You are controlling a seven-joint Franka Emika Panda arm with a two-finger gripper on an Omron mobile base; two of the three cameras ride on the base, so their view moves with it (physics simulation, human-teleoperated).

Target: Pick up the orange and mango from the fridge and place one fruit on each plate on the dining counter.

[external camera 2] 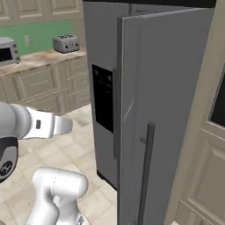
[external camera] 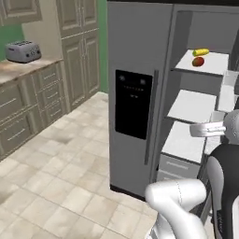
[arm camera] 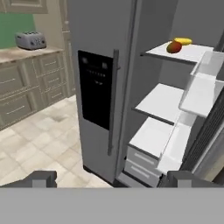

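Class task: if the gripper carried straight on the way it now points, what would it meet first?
Probably the fridge: the gripper points at about its closed door's right edge, beside the open compartment; depth is unclear.

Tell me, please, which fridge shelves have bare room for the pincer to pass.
The middle shelf and lower shelf of the fridge lie bare. The top shelf is crowded at its back left by a yellow fruit and red fruit.

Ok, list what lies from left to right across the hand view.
Silver toaster on the wall counter → black dispenser panel on the grey fridge door → white fridge shelves → small red-yellow mango on the top shelf.
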